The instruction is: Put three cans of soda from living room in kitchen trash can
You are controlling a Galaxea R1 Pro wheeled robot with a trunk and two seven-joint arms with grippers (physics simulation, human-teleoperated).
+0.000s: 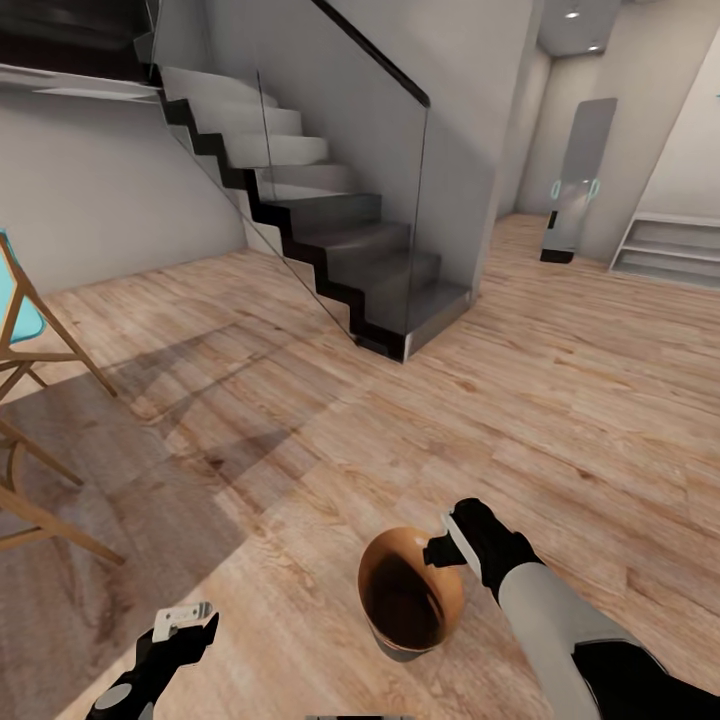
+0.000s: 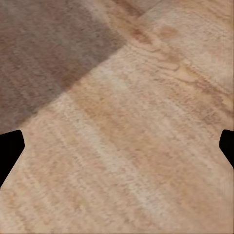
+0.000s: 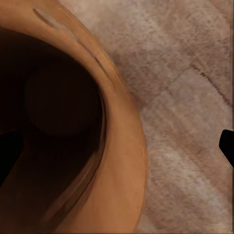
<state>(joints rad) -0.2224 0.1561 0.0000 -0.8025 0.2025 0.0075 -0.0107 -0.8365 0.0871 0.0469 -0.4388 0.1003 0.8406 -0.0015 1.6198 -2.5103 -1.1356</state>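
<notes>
Light wood plank flooring (image 1: 560, 400) runs across the head view toward a grey staircase with dark stringers and a glass balustrade (image 1: 330, 230); a wood-framed chair with a teal seat (image 1: 25, 330) stands at the left edge over planks darkened by shadow (image 1: 90, 520); a white low shelf unit (image 1: 665, 250) sits far right beside a tall grey panel (image 1: 578, 180). The small round tapered bucket, pale grey outside and glossy copper-brown inside (image 1: 410, 595), hangs low in front of the robot, gripped at its rim by the right gripper (image 1: 447, 548), whose fingers close over the rim, one inside and one outside; the right wrist view looks down into its dark interior (image 3: 63, 112), past the copper rim to the floor. The left gripper (image 1: 185, 625) hangs low at the left, holding nothing; its fingers (image 2: 9, 151) stand wide apart over bare planks.
</notes>
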